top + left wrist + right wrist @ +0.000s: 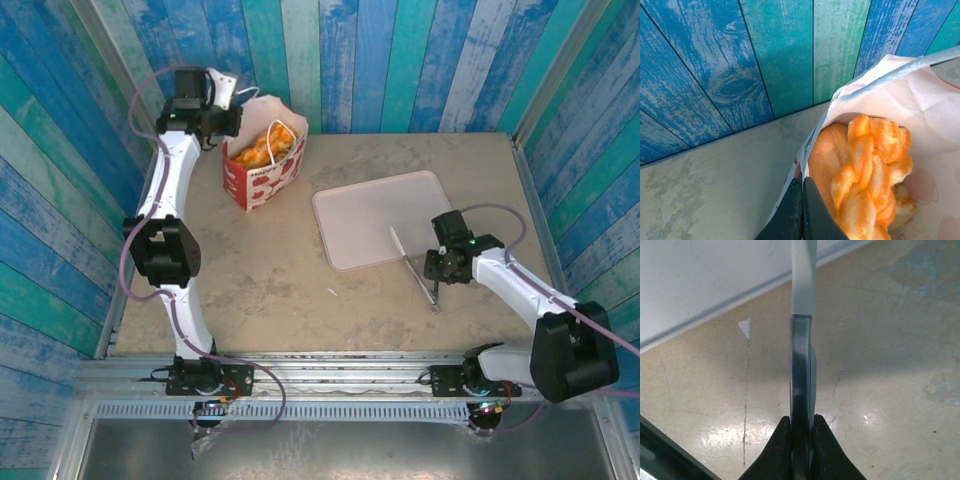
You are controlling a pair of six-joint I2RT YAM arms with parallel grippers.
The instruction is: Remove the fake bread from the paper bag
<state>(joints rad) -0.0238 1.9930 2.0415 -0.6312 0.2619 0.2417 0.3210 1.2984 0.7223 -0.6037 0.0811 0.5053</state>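
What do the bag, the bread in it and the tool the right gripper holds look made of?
Paper bag: thin matte printed paper, creased at the rim. Fake bread: probably moulded plastic or foam, with an orange to tan, faintly glossy, speckled skin. Tool: metal strip with a grey reflective sheen; the white matte tip is likely plastic.

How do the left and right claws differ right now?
Left claw seems shut on the rim of the paper bag, beside the fake bread; right claw is shut on a thin metal tool. Left claw is at the far left by the back wall; right claw is nearer, beside the tray. Shared: both are closed.
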